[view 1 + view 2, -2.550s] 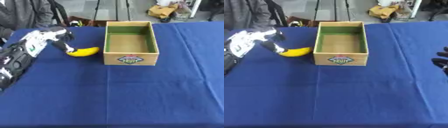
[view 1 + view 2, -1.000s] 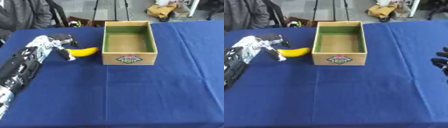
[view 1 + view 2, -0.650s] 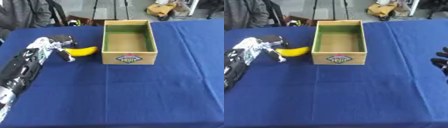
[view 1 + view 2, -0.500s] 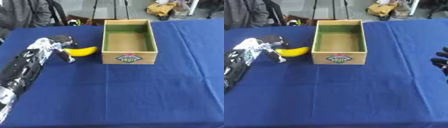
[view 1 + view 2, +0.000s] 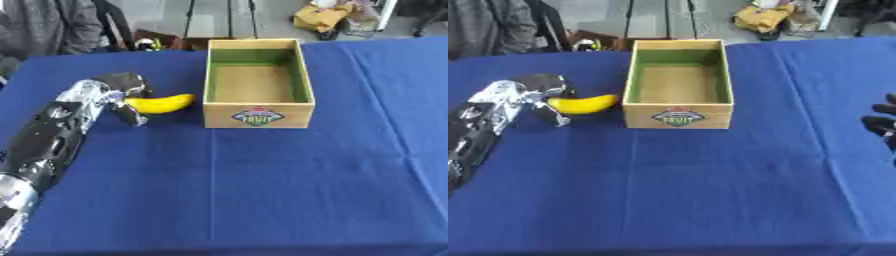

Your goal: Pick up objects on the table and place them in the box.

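Note:
A yellow banana [image 5: 164, 103] lies on the blue tablecloth just left of the wooden fruit box [image 5: 259, 115], which stands open-topped with nothing visible inside. My left hand [image 5: 120, 91] comes in from the left and its fingers curl round the banana's left end, dark fingers above it and one below. The banana's right tip nearly touches the box wall. Only the dark fingers of my right hand [image 5: 881, 123] show, at the right edge of the right eye view, relaxed and far from the box.
The blue table [image 5: 262, 190] stretches wide in front of the box. Beyond its far edge are a seated person [image 5: 48, 27], tripod legs [image 5: 210, 17] and a yellow bag [image 5: 322, 15] on the floor.
My left forearm has swung lower and closer along the left side, and the hand has settled round the banana's end. The banana and box stay in place. The right hand is unchanged.

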Robot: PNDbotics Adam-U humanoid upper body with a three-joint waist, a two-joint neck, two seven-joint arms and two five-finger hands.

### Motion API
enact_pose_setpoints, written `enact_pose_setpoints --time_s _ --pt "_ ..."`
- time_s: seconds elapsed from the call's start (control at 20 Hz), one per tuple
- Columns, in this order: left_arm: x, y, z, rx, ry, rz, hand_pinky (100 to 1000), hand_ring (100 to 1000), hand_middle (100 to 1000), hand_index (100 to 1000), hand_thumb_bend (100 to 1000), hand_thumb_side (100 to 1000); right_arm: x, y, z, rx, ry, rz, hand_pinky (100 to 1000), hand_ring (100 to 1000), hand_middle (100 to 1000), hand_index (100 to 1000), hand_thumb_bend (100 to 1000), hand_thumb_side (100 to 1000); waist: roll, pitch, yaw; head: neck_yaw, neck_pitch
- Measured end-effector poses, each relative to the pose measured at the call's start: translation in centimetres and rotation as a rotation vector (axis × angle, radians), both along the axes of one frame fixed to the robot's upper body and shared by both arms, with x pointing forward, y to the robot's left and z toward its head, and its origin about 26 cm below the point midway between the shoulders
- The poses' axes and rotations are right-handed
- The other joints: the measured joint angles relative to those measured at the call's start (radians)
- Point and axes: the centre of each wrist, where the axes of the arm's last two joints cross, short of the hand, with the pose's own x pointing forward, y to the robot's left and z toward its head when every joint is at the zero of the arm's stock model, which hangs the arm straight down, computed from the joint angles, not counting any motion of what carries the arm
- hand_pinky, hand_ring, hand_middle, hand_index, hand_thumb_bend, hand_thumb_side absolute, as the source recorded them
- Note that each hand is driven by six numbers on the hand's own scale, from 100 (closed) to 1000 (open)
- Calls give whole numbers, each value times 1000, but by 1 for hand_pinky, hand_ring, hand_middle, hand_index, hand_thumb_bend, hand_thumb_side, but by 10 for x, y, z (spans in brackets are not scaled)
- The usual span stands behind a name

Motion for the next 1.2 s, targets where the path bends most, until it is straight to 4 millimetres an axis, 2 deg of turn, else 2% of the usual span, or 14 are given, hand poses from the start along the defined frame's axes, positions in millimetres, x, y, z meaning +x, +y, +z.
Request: enact_pose_setpoints --time_s 0.25,0.75,1.2 --pt "1 -1 0 28 -37 -21 762 651 577 694 397 266 0 0 0 0 0 0 812 669 672 797 100 993 0 -1 0 -1 0" --pt "2 1 0 29 -69 -37 761 648 571 688 381 274 0 0 0 0 0 -1 812 669 672 797 100 992 -4 -1 5 -6 0" --pt "3 -3 9 -37 -96 -45 758 644 566 684 366 280 0 0 0 1 -1 -1 812 669 672 797 100 991 -4 -1 6 -9 0"
